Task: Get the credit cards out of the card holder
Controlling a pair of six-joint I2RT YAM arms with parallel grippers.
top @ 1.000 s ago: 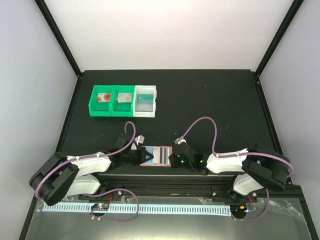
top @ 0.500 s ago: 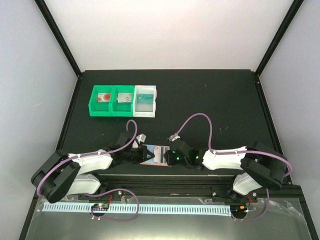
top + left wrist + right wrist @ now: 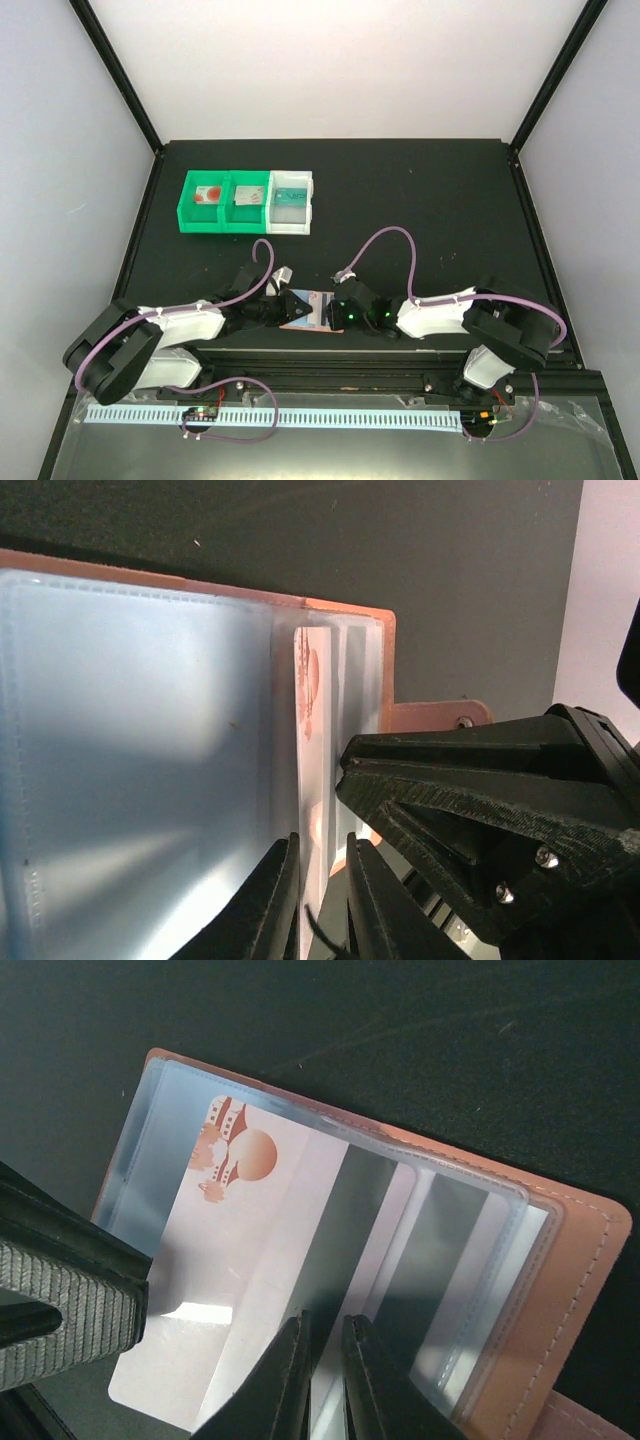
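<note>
The salmon-pink card holder (image 3: 312,311) lies on the table near its front edge, between both grippers. My left gripper (image 3: 288,308) is part open around one clear sleeve leaf of the card holder (image 3: 150,730). That leaf carries a white credit card with a red disc (image 3: 312,710), seen edge-on between the fingers (image 3: 272,900). In the right wrist view the same card (image 3: 240,1230) faces the camera inside the card holder (image 3: 560,1290). My right gripper (image 3: 327,1380) has its jaws almost together, tips against the sleeves by the card's edge. I cannot tell if it pinches anything.
Two green bins (image 3: 222,203) and a white bin (image 3: 292,200) stand in a row at the back left, each with a card in it. The right gripper's black body (image 3: 500,810) sits close beside the left fingers.
My right gripper has moved left, from beside the card holder's right edge to over its sleeves. The left gripper and the card holder have hardly moved.
</note>
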